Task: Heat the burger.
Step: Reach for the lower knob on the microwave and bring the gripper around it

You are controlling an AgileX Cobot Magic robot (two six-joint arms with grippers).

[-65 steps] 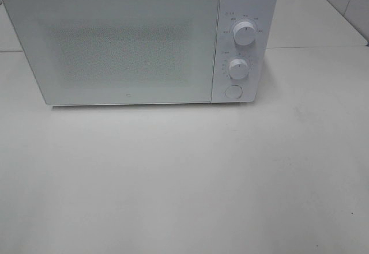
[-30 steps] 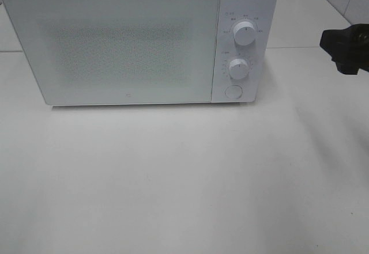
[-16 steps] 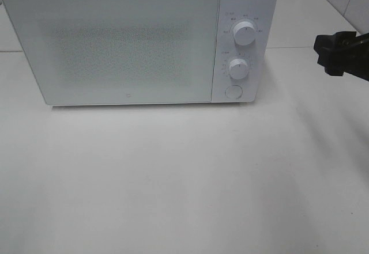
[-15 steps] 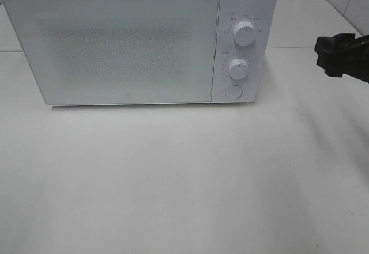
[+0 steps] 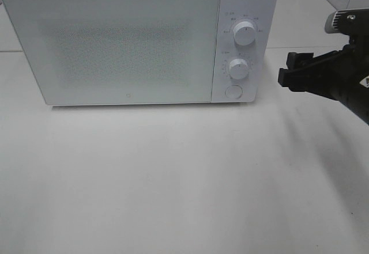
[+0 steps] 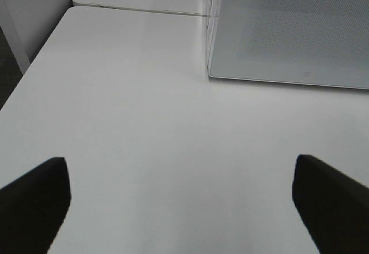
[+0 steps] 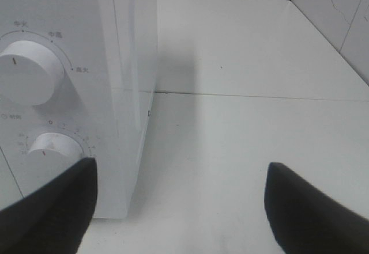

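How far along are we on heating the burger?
Done: nothing confirmable; the microwave is shut and no burger shows in any view. In hand: the right gripper, open and empty, hangs just right of the lower knob; the left gripper is open over the table. Left: likely turning that knob; loading cannot be judged.

microwave [image 5: 127, 46]: white, speckled front | table [image 5: 173, 179]: white | right claw [image 5: 287, 69]: black

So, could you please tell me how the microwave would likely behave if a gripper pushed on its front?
The microwave is a wide, low box resting flat on the table, so it probably won't tip. It looks bulky and is likely heavy, though the smooth table might let it slide back slightly. Its glossy front may offer little grip.
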